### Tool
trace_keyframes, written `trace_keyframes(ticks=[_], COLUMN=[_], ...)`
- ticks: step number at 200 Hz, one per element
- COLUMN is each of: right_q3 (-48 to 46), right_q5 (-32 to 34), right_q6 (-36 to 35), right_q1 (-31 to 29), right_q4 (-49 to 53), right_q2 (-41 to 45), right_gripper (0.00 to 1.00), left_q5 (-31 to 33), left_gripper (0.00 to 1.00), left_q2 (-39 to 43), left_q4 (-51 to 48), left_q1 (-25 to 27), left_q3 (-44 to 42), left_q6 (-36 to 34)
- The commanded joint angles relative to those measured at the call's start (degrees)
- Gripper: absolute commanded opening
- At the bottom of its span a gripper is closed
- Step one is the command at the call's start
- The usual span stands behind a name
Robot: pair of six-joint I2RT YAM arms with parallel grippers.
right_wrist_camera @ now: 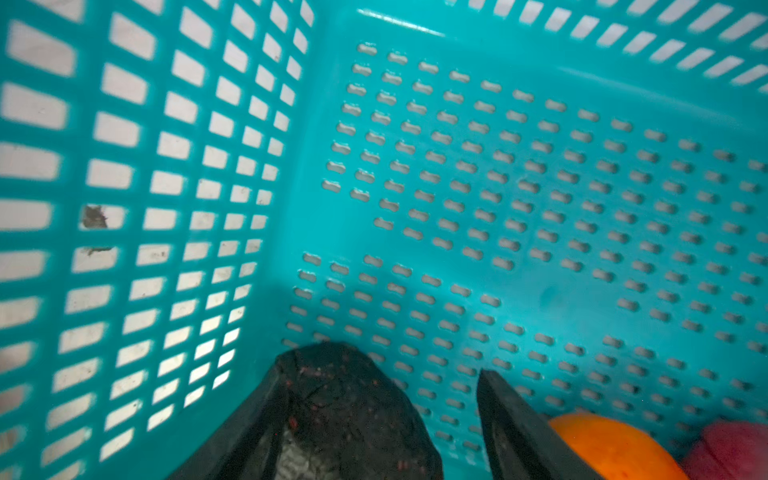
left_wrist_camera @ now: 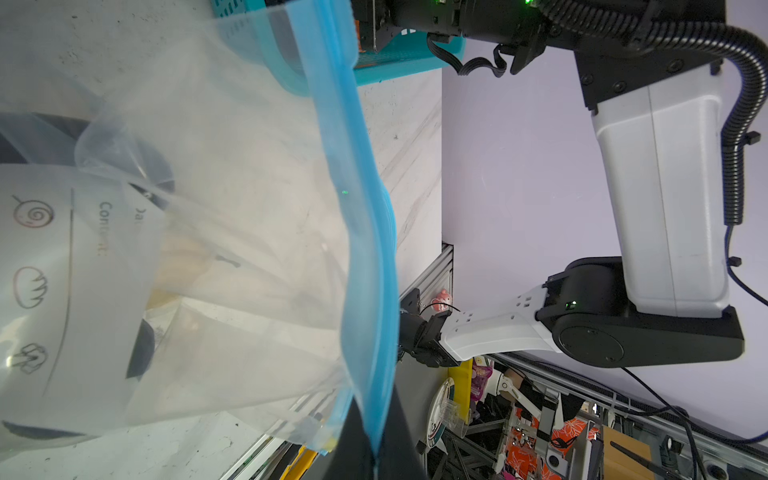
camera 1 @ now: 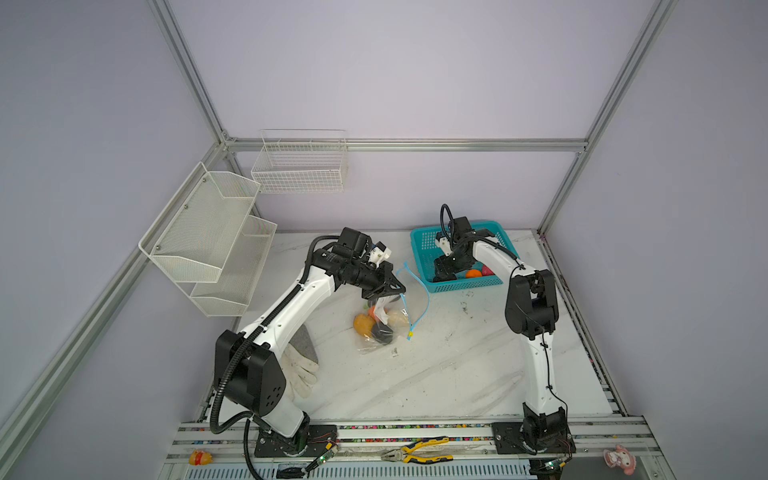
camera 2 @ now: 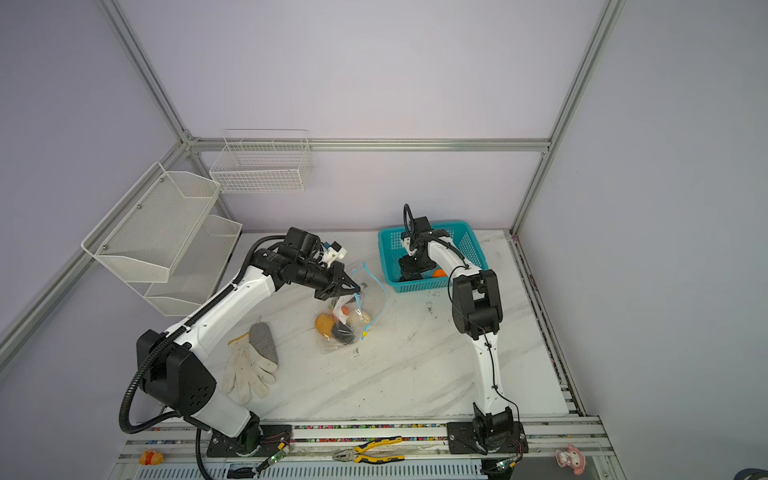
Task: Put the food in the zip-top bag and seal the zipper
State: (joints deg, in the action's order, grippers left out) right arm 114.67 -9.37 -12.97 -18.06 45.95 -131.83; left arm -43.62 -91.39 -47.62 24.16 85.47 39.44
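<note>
The clear zip-top bag (camera 1: 386,322) (camera 2: 353,318) stands mid-table. Through its plastic show a yellow-orange food (camera 1: 363,323), a cream one (camera 1: 397,318) and a dark one (camera 1: 382,332). My left gripper (camera 1: 395,293) (left_wrist_camera: 376,457) is shut on the light-blue zipper (camera 1: 424,291) (left_wrist_camera: 365,208) and holds the mouth up and open. The yellow-green slider tab (camera 1: 410,333) hangs at the low end. My right gripper (camera 1: 440,276) (right_wrist_camera: 382,370) is down inside the teal basket (camera 1: 424,245) and open. A dark food (right_wrist_camera: 345,407) lies between its fingers against one of them, with a gap to the second. Orange (right_wrist_camera: 611,449) and pink (right_wrist_camera: 731,449) foods lie beside it.
A white glove (camera 1: 301,370) and a grey cloth (camera 1: 305,340) lie by the left arm. Wire racks (camera 1: 208,237) hang at the back left. Pliers (camera 1: 417,451), a small toy figure (camera 1: 200,457) and a pink doll (camera 1: 621,457) sit along the front rail.
</note>
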Motion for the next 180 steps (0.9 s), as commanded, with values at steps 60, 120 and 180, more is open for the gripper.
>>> trace_keyframes(ticks=[60,120,180], right_q3=[3.48,4.63,6.79], right_q5=[9.10,9.11,6.59], right_q6=[1.94,6.60,11.92], right_q1=[0.05,0.82,1.83], right_q4=[-0.93,-4.82,-10.18], right_q2=[-4.96,-3.00,-1.98], right_gripper=[0.63,0.46,0.42], left_q5=[-0.33,-0.26,-0.32], left_gripper=[0.00,0.00,0.00], left_q2=[1.90,1.66,1.27], left_q4=[0.95,0.95,0.89], left_q1=[0.29,0.30,0.18], left_q3=[-0.83,-0.66,-0.17], left_q6=[0.46,0.47,0.43])
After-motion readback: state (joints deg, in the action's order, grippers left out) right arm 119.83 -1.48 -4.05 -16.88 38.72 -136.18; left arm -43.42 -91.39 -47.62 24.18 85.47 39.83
